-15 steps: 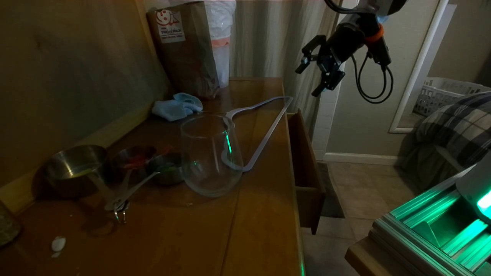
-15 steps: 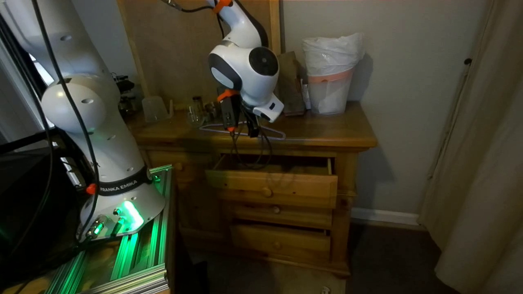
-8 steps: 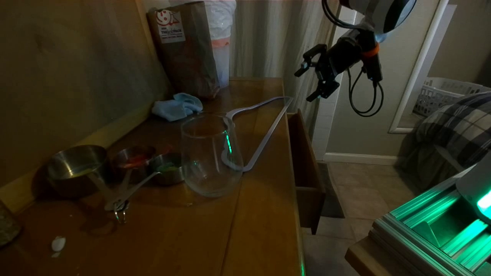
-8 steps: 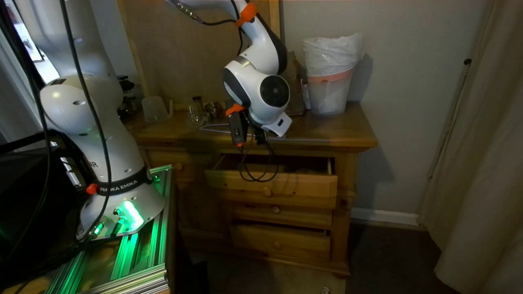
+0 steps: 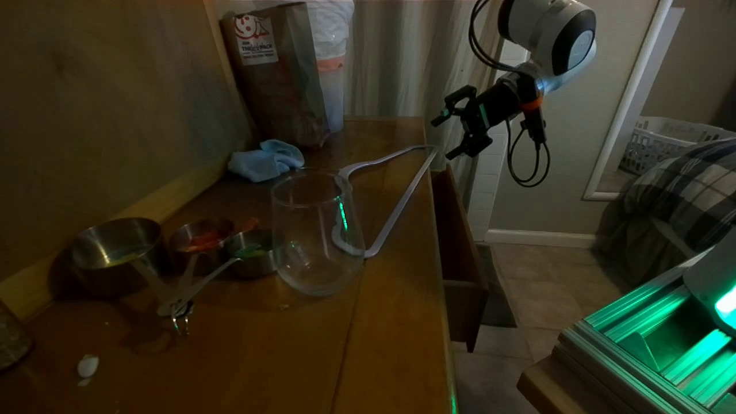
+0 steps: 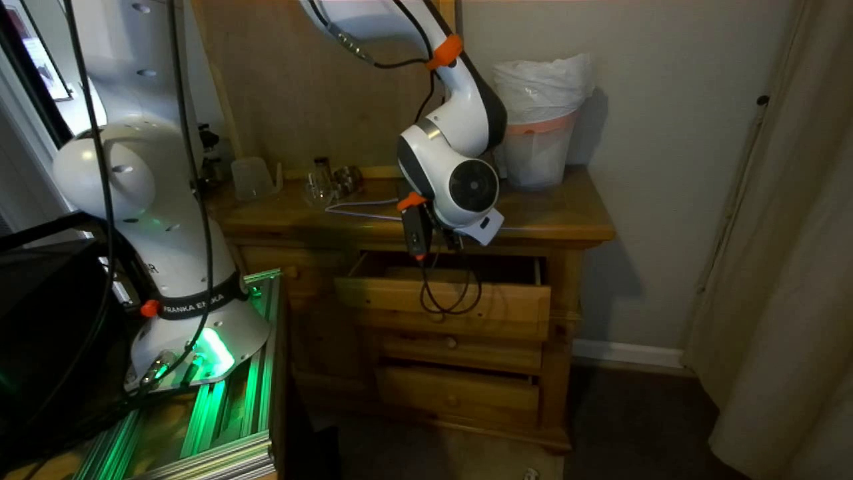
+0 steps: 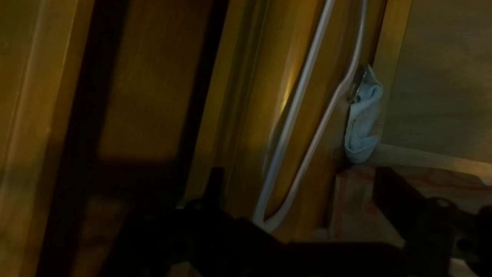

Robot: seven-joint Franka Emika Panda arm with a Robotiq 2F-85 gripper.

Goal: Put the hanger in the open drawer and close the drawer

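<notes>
Gripper [image 5: 443, 138]: jaws apart, nothing held; we judged the step was lining up the grasp.
Hanger [image 7: 288, 125]: lay on dresser top [image 5: 397, 322], one end near gripper; next needed lowering, then pinching, we guessed.
Drawer [image 6: 510, 307]: stood pulled out; filling and closing weren't done.

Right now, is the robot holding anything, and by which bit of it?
Nothing is held. The jaws stand open, and the hanger lies on the dresser top.
</notes>
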